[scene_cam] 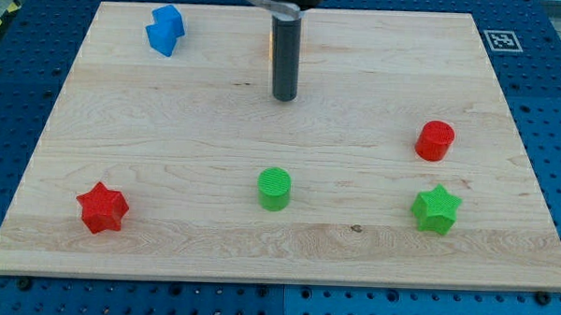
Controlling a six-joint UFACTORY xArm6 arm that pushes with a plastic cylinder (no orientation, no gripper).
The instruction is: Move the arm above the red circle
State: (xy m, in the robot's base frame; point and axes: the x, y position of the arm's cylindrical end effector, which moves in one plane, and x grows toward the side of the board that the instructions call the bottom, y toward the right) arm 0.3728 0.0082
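Observation:
The red circle (435,140) is a short red cylinder at the view's right, about mid-height on the wooden board (168,154). My tip (284,98) is the lower end of the dark rod, which comes down from the view's top centre. The tip stands well to the left of the red circle and a little higher in the view, touching no block. A sliver of an orange-yellow block (270,45) shows just behind the rod; its shape is hidden.
A blue block (164,29) lies at the top left. A red star (102,207) lies at the bottom left. A green circle (274,188) sits below my tip. A green star (436,209) lies below the red circle. A marker tag (502,40) is on the top right.

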